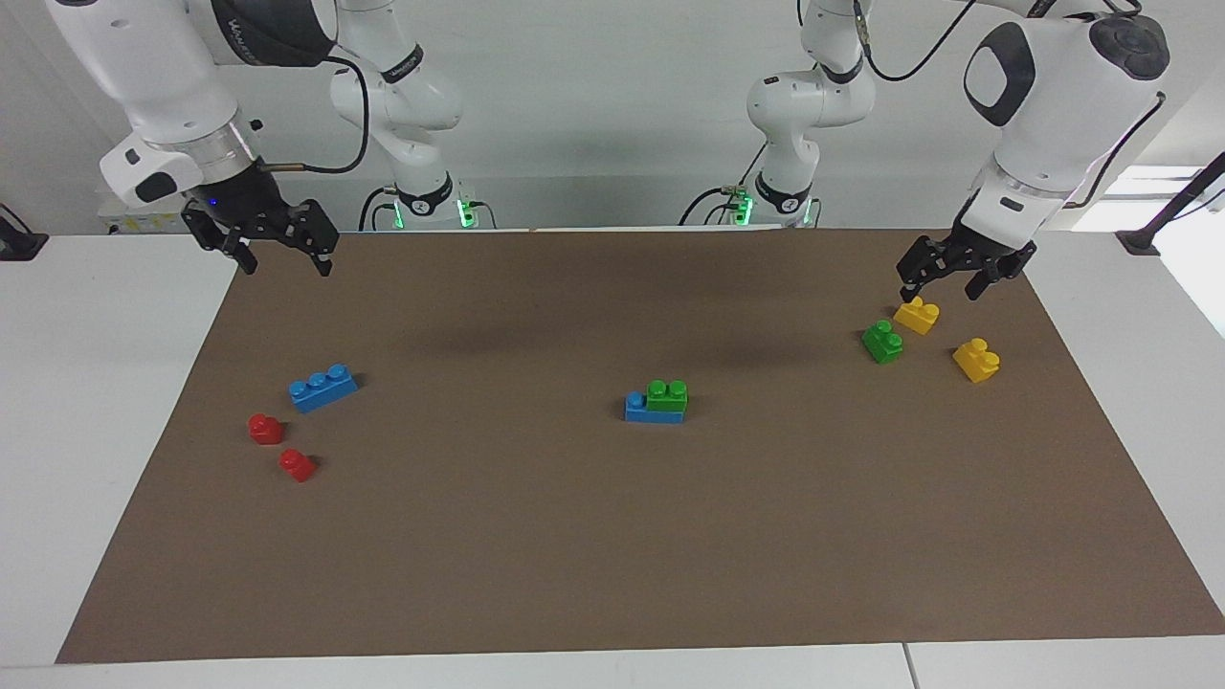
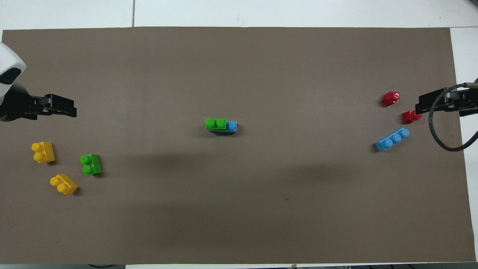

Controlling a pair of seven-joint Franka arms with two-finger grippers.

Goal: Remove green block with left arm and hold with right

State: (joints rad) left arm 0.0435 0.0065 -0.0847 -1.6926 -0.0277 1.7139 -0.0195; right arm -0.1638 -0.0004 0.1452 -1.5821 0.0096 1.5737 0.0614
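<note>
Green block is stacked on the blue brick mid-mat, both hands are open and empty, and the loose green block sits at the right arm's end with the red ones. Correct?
Not quite. The loose green block sits at the left arm's end, beside the two yellow bricks, not with the red ones; the facing view shows it. The rest holds: the stacked green block is on the blue brick mid-mat, and the left hand and right hand are open and empty.

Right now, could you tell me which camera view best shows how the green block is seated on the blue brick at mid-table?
The facing view: the green block shows side-on atop the blue brick. The overhead view shows only its studs from above, hiding most of the brick.
</note>
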